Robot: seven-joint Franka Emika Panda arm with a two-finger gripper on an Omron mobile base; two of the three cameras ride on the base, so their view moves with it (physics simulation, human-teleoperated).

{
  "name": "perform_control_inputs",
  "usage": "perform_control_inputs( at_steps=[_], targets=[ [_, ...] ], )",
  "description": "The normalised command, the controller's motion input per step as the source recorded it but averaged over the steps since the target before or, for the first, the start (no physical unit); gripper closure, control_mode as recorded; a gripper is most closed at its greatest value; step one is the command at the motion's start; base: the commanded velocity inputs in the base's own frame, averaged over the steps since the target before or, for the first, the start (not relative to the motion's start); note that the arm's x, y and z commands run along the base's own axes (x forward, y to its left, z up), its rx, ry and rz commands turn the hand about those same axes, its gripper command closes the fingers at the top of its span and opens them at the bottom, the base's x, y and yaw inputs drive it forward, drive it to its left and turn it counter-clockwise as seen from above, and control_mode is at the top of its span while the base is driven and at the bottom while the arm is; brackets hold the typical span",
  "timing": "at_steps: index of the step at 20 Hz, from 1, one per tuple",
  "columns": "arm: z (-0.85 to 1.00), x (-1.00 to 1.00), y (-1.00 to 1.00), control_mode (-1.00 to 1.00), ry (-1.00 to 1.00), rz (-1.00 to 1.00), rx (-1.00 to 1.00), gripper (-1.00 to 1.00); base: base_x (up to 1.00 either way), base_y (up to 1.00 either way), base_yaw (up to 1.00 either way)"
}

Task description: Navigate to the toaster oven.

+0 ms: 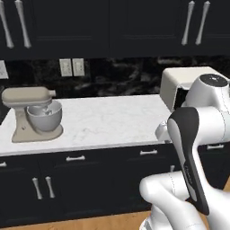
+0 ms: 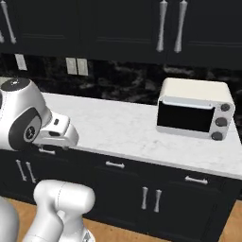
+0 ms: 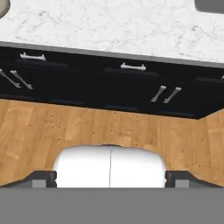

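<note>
Standing on the white marble surface [image 2: 118, 127], the cream-white boxy toaster oven [image 2: 196, 115] with its black glass door, silver bar handle and three dark knobs sits toward the right end in the right base view, its back near the dark stone backsplash [image 2: 123, 80]. From the left base view the same oven shows at the right edge, partly hidden behind the white arm's upper joint. At the left end of the surface in that view stands a beige stand mixer with a steel bowl [image 1: 33, 114], well apart from the oven, with bare marble between them. Two pale wall outlets [image 1: 72, 67] are set in the backsplash above the mixer's side of the surface.

Black upper cabinets with long silver handles [image 2: 170, 26] hang above; black lower cabinets and drawers with silver pulls [image 2: 116, 164] run beneath the surface's edge, down to a wooden plank floor [image 3: 109, 127].

The gripper [image 3: 110, 177] points downward and toward the cabinet fronts. In the hand view its two dark tips show at the bottom, far out to either side, with wide space between them, so the jaws stand spread wide. Nothing lies between them and they touch nothing; floor and cabinet doors lie beyond. A dark corner at the upper right of the hand view sits on the marble, too cropped to identify.
</note>
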Motion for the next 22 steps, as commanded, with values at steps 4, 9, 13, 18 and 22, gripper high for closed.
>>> perform_control_inputs(
  at_steps=[4,9,13,18,22],
  targets=[
    [0.00,0.00,0.00,1.00,0.00,0.00,0.00,-1.00,0.19,-1.00,-0.01],
    [0.00,0.00,0.00,1.00,0.00,0.00,0.00,-1.00,0.37,-1.00,-0.13],
    [0.00,0.00,0.00,1.00,0.00,0.00,0.00,-1.00,0.63,-0.80,-0.05],
    [0.00,0.00,0.00,1.00,0.00,0.00,0.00,-1.00,0.79,-0.47,0.00],
    [0.00,0.00,0.00,1.00,0.00,0.00,0.00,-1.00,0.64,-0.38,0.00]
  ],
)
